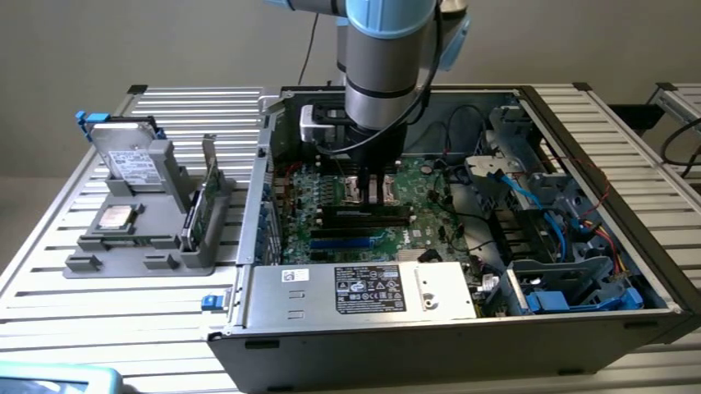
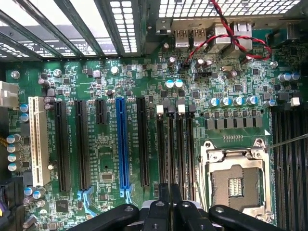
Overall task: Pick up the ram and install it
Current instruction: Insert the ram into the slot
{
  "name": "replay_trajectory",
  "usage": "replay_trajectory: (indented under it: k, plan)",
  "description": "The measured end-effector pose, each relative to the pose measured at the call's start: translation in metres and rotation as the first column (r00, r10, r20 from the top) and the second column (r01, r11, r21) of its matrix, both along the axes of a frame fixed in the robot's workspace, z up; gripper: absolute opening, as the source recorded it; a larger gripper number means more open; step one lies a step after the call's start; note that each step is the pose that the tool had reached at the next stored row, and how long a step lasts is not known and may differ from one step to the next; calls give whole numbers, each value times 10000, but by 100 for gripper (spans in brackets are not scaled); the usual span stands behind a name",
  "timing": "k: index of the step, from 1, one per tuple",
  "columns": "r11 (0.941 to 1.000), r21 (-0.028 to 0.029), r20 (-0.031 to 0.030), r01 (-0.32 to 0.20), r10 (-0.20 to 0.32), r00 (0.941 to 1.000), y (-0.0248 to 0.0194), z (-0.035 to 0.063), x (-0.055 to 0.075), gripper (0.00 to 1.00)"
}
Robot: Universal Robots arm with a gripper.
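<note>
The ram (image 1: 196,212) is a long thin stick standing on edge at the memory slots, inside the case under my gripper. My gripper (image 1: 370,182) hangs inside the open computer case, low over the motherboard (image 1: 411,185) beside the empty processor socket (image 2: 238,180). In the wrist view its two black fingers (image 2: 163,204) sit side by side with the thin ram between them, above a group of long black memory slots (image 2: 174,149). The gripper (image 2: 171,204) is shut on the ram.
A silver hard drive (image 1: 130,160) and a processor chip (image 1: 115,217) rest on the grey holder. Inside the case are the power supply (image 1: 367,289), blue and black cables (image 1: 526,193), a drive cage (image 1: 575,287), a blue card slot (image 2: 121,144) and red wires (image 2: 226,41).
</note>
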State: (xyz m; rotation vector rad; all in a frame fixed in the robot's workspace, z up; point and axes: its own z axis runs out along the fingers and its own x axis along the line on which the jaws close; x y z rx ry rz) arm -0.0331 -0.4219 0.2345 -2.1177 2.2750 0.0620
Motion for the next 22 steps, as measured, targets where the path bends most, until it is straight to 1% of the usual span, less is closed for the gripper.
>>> replay_trajectory:
  k: [1,5,7,9,10,12,13,14,15,16,17,18,19,20,21,22]
  plan:
    - [10000,-1,-18,-2,2,10000,-2,1,1,12]
    - [10000,-2,-130,-68,68,9999,-25,2,21,12]
    - [9999,-3,-151,-129,129,9998,-26,2,57,12]
    - [9998,-18,-152,-174,174,9997,-25,18,65,12]
    - [9998,-72,-153,-189,188,9997,-18,33,66,12]
    - [9994,-240,-154,-229,225,9996,-4,61,66,12]
    - [9992,-299,-150,-274,270,9995,-1,63,66,12]
    - [9989,-344,-141,-329,324,9994,3,63,66,12]
    - [9985,-392,-120,-381,377,9992,8,64,66,12]
    - [9982,-436,-87,-423,420,9991,17,64,66,12]
    - [9980,-464,-20,-437,437,9990,38,64,66,12]
    - [9979,-477,82,-437,441,9990,62,64,66,12]
    - [9979,-483,246,-429,441,9987,77,64,64,12]
    - [9979,-490,424,-421,441,9981,83,64,59,12]
    - [9979,-496,581,-413,442,9973,86,65,51,12]
    - [9979,-498,674,-408,441,9967,87,64,38,12]
